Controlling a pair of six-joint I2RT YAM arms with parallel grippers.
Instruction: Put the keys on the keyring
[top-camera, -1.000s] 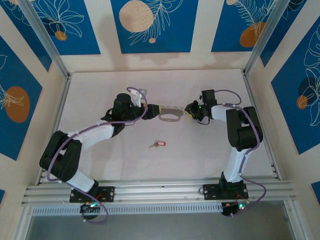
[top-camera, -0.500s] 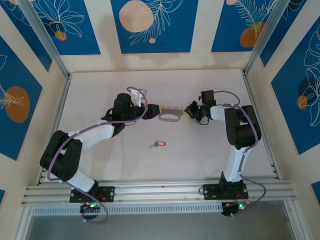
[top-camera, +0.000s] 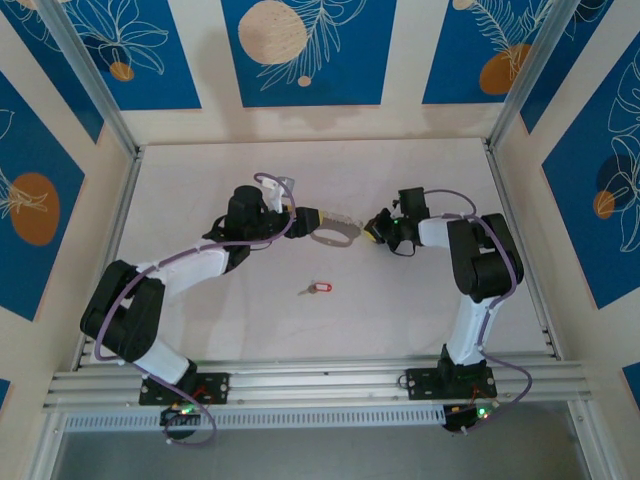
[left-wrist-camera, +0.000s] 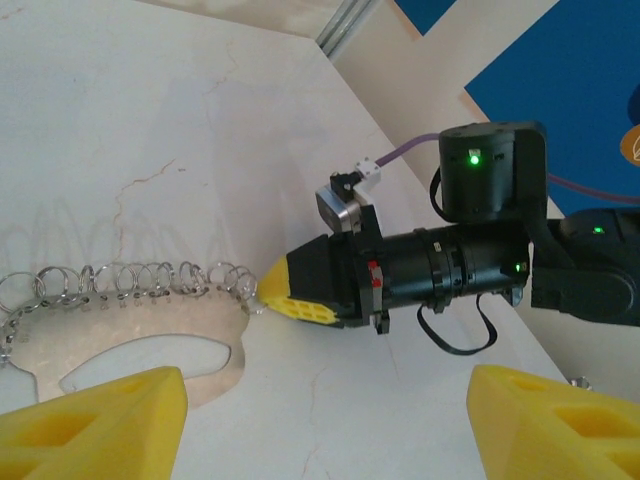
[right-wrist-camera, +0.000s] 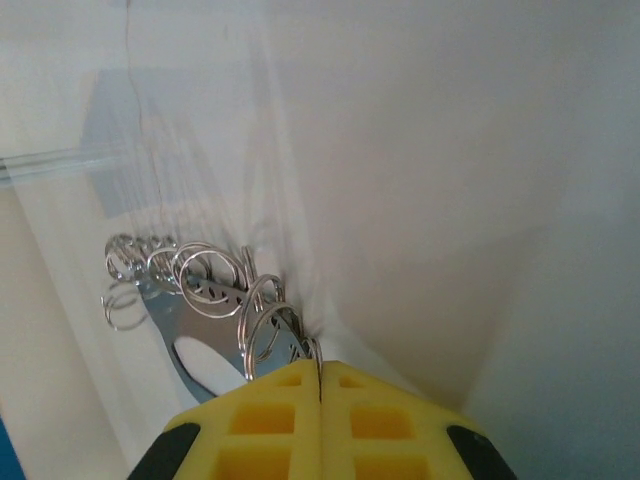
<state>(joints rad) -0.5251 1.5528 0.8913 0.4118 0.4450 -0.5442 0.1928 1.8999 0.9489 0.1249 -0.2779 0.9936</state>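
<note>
Your right gripper (right-wrist-camera: 320, 400) is shut on a small ring at the keyring's (left-wrist-camera: 120, 320) end, your left gripper (left-wrist-camera: 327, 385) gapes empty at its other end, and the key (top-camera: 319, 288) lies well apart toward the bases: light, thin, probably slippery, so pinch its red head.

Left arm stretched toward centre, yellow-padded left gripper (top-camera: 310, 215) (left-wrist-camera: 330, 400) spread wide. Right arm folded inward, yellow-padded right gripper (top-camera: 372, 228) (left-wrist-camera: 275, 290) (right-wrist-camera: 320, 385) pressed closed.
</note>
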